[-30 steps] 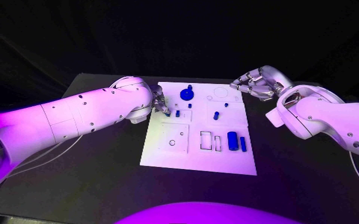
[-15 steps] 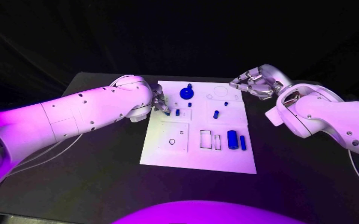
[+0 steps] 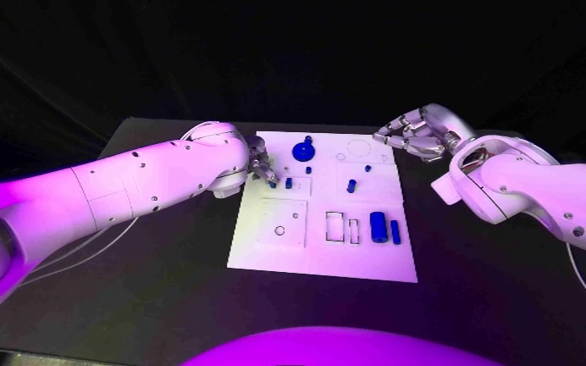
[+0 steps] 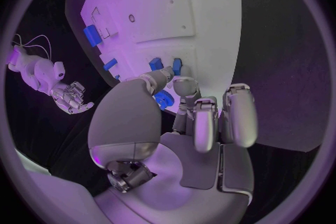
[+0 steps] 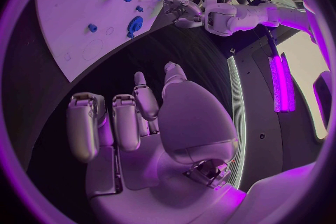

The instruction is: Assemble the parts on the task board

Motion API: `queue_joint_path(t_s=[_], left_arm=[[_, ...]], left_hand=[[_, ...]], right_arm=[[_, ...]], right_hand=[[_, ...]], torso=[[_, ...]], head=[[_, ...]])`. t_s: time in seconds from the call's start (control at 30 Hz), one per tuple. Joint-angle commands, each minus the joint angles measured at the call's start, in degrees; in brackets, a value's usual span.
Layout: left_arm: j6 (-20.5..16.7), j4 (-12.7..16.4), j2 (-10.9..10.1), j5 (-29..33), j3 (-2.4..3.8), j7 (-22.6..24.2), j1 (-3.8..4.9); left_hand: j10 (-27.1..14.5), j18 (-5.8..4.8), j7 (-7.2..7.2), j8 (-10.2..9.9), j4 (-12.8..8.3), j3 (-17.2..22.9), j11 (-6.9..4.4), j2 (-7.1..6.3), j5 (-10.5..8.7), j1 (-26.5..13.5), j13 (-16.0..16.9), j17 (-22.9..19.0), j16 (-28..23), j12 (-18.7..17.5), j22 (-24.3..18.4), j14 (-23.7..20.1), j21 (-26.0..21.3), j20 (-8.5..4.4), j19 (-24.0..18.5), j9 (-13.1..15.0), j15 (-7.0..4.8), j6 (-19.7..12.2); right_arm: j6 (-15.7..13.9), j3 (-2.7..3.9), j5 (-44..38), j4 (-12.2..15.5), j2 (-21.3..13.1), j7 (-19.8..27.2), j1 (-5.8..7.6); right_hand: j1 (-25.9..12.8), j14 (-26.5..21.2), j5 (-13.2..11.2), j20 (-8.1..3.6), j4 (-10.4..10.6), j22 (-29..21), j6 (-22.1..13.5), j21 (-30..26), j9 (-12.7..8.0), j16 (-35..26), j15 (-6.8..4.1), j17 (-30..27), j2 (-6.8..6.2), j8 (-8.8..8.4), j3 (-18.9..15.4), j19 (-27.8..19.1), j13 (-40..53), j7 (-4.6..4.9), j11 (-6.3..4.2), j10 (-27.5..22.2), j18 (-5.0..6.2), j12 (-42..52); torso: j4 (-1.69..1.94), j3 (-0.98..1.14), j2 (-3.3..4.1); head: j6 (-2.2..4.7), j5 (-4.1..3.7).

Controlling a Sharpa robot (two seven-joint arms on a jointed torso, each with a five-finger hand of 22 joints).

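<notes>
Board point(image 3: 323, 213) lies flat mid-bench point(image 3: 159, 281), blue parts point(image 3: 380, 229) scattered on it: a round one near the far edge, small pegs mid-board, two cylinders on the right side. Left hand point(image 3: 262, 167) at the board's left edge, fingers point(image 4: 183, 89) down at a small blue part point(image 3: 288, 183); whether it is pinched, cannot tell. Right hand point(image 3: 415, 139) off the board's far right corner, fingers point(image 5: 122, 120) loosely curled, holding nothing.
</notes>
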Motion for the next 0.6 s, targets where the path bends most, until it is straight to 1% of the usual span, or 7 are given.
queue_joint_path(t_s=[0.03, 0.17, 0.3, 0.37, 0.53, 0.6], left_arm=[[1.8, -0.2, 0.2, 0.0, -0.26, 0.1, -0.50], [1.7, -0.4, 0.3, 0.0, -0.27, 0.1, -0.52], [1.8, -0.4, 0.3, 0.0, -0.27, 0.0, -0.54], [2.0, -0.4, 0.3, 0.0, -0.27, -0.1, -0.54], [2.4, -0.5, 0.3, 0.1, -0.27, -0.3, -0.54], [2.3, -0.7, 0.3, 0.1, -0.27, -0.5, -0.54]], left_hand=[[0.4, -0.76, -1.95, 0.3, -4.5, 4.6, -0.17, 0.08, 0.40, -0.5, 0.1, 15.1, 0.3, 0.2, 0.3, 5.9, 0.3, -0.12, 0.4, 0.1, -0.37, 2.3], [0.5, -0.77, -2.04, 0.5, -4.4, 4.4, -0.24, -0.04, 0.40, -0.8, 0.1, 15.1, 0.3, 0.2, 0.4, 5.9, 0.4, -0.17, 0.4, 0.3, -0.43, 2.3], [0.5, -0.77, -2.19, 0.7, -4.0, 4.0, -0.35, -0.42, 0.40, -1.4, 0.0, 15.1, 0.3, 0.1, 0.4, 5.9, 0.4, -0.26, 0.4, 0.6, -0.52, 2.3], [0.4, -0.78, -2.27, 0.7, -3.8, 3.8, -0.40, -0.71, 0.40, -1.8, -0.1, 15.1, 0.3, 0.1, 0.4, 5.9, 0.4, -0.30, 0.5, 0.7, -0.57, 2.2], [0.3, -0.76, -2.46, 0.9, -2.9, 2.3, -0.53, -1.89, 0.38, -3.3, -0.3, 15.1, 0.3, -0.1, 0.3, 5.9, 0.3, -0.39, 0.4, 1.1, -0.70, 2.3], [0.1, -0.74, -2.48, 0.9, -2.4, 1.5, -0.54, -2.31, 0.37, -3.9, -0.5, 15.1, 0.3, -0.3, 0.2, 5.9, 0.2, -0.43, 0.4, 1.1, -0.73, 2.4]], right_arm=[[0.7, 0.01, -0.3, 0.1, 0.0, 0.5, -0.04], [0.7, 0.01, -0.3, 0.1, 0.0, 0.5, -0.04], [0.7, 0.01, -0.3, 0.0, 0.0, 0.5, -0.04], [0.7, 0.01, -0.3, 0.0, 0.0, 0.5, -0.04], [0.6, 0.01, -0.3, 0.0, 0.0, 0.6, -0.04], [0.5, 0.01, -0.3, 0.0, 0.0, 0.6, -0.05]], right_hand=[[-0.4, 3.0, 0.3, -0.46, 0.0, 9.6, -0.3, -0.3, 0.1, -0.3, -0.46, 2.4, 0.27, 0.36, -0.5, 0.9, 0.0, 0.06, -0.30, -0.1, 0.88, -0.1], [-0.4, 3.0, 0.3, -0.46, 0.0, 9.6, -0.3, -0.3, 0.1, -0.3, -0.46, 2.4, 0.27, 0.36, -0.5, 0.9, 0.0, 0.06, -0.30, -0.1, 0.88, -0.1], [-0.5, 3.0, 0.5, -0.47, 0.0, 9.6, -0.4, -0.4, 0.1, -0.4, -0.47, 2.3, 0.40, 0.38, -0.6, 0.9, -0.1, 0.06, -0.30, -0.2, 0.90, -0.1], [-0.5, 3.0, 0.5, -0.47, 0.0, 9.6, -0.4, -0.4, 0.1, -0.4, -0.47, 2.3, 0.40, 0.38, -0.6, 0.9, -0.1, 0.06, -0.30, -0.2, 0.90, -0.1], [-0.5, 3.0, 0.5, -0.47, 0.0, 9.6, -0.4, -0.4, 0.1, -0.4, -0.47, 2.3, 0.40, 0.38, -0.6, 0.9, -0.1, 0.06, -0.30, -0.2, 0.90, -0.1], [-0.5, 3.0, 0.5, -0.47, 0.0, 9.6, -0.4, -0.4, 0.1, -0.4, -0.47, 2.3, 0.40, 0.38, -0.6, 0.8, -0.1, 0.06, -0.30, -0.2, 0.91, -0.2]], torso=[[0.03, 0.00, -0.03], [0.06, -0.02, -0.04], [0.06, -0.03, -0.06], [0.07, -0.03, -0.08], [0.08, -0.03, -0.10], [0.09, -0.01, -0.11]], head=[[-0.08, -0.07], [-0.07, -0.15], [-0.13, -0.17], [-0.19, -0.16], [-0.22, -0.17], [-0.07, -0.18]])
